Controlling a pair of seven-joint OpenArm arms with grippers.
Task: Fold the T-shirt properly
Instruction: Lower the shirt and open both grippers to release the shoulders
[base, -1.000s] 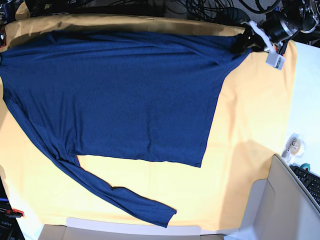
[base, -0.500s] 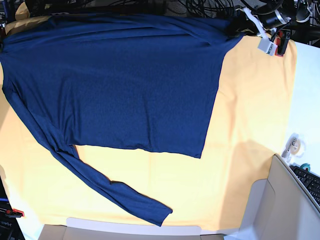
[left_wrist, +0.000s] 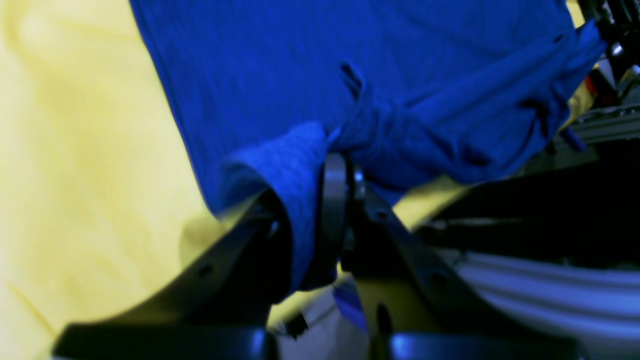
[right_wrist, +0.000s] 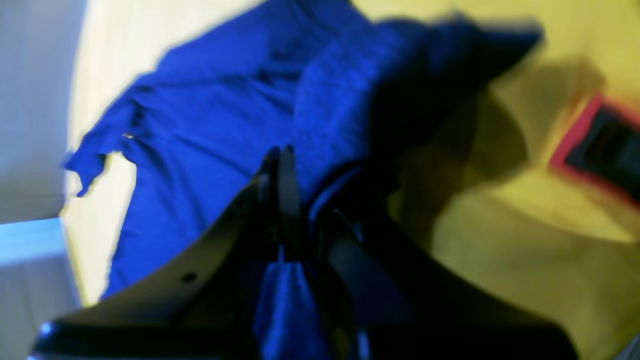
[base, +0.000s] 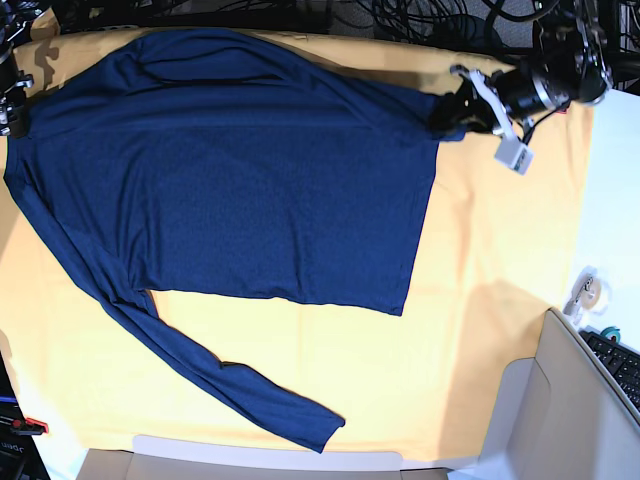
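1. Found T-shirt (base: 240, 170) spread flat on yellow-orange cloth (base: 500, 300), body broad across the cloth's far half, one long sleeve (base: 215, 375) trailing toward the cloth's near edge.
2. Noted left gripper (base: 452, 112) clamped on the shirt's far right corner; in left wrist view (left_wrist: 340, 165), jaws shut on a bunched fold of navy knit, fabric drawn into taut ridges running away from the pinch.
3. Noted right gripper (right_wrist: 292, 165) closed on the shirt's far left edge; blurred in right wrist view, but blue fabric visibly caught between the jaws. Barely visible at the shirt's left margin in base view.
4. Judged the paired corner grips as serving to spread the shirt out flat; tension between the two pinches probably meant to hold that edge straight.
5. Judged fold as not yet formed: body single-layered, near sleeve loose.
6. Surface: cloth soft, lightly creased, covering a pale table (base: 615, 180) right of the shirt.
7. Surroundings: dark cables (base: 420, 18) beyond the shirt's far edge; keyboard corner (base: 622, 362) and grey panel (base: 550, 410) right of the sleeve end.
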